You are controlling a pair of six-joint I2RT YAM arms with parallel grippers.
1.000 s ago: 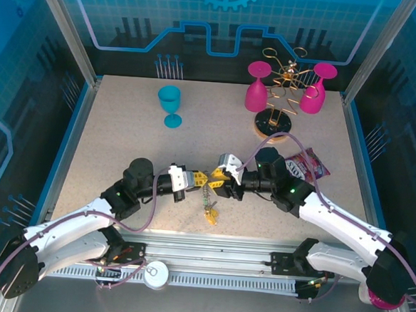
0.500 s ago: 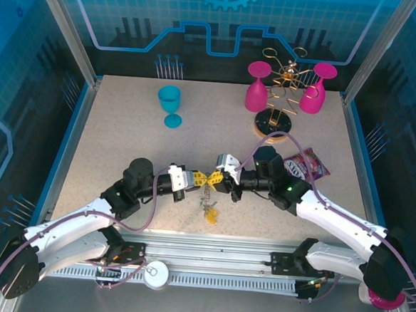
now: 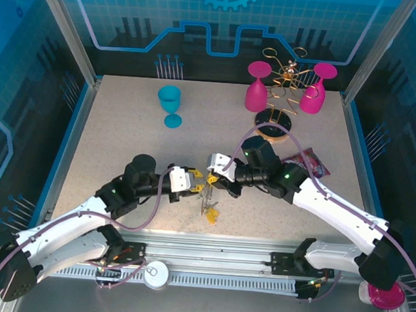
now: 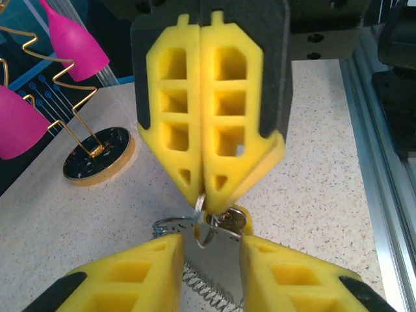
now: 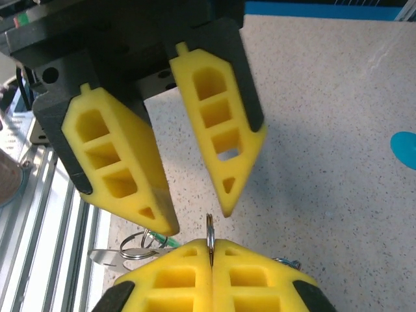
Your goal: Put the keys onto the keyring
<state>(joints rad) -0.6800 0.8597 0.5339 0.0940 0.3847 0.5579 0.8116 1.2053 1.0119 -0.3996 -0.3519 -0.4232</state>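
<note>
The keys (image 3: 210,212) hang in a bunch over the middle of the tabletop (image 3: 123,143), with the bumpy keyring (image 4: 203,289) among them. The right pincer (image 5: 209,246) is clenched on a thin ring (image 5: 209,224) at the top, and the left pincer (image 4: 209,239) is released just beside it.

L gripper (image 3: 198,184): jaws parted, tips facing R gripper (image 3: 209,175), just beside it. R gripper: fingers pressed flat together, thin metal ring (image 5: 209,227) pinched at its tips. Both arms bent, forearms angled inward.
</note>
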